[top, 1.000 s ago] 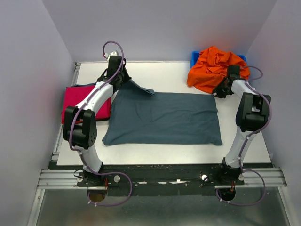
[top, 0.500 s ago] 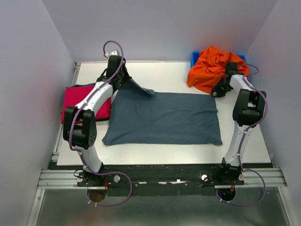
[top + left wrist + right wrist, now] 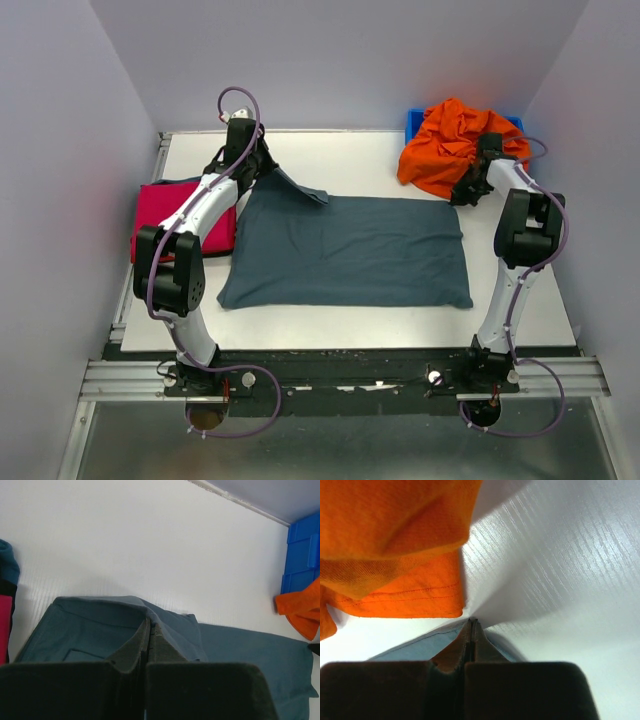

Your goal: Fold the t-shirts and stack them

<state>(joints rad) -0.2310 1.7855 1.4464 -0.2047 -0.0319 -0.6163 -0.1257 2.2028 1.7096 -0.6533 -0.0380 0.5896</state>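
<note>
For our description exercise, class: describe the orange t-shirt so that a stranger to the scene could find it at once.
On the white table, look to the far right corner, where a blue bin stands. The orange t-shirt is heaped over it. Unlike the spread grey-blue shirt and the folded red one, it is crumpled.

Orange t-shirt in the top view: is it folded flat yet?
No, the orange t-shirt lies crumpled in a heap, draped over the blue bin.
</note>
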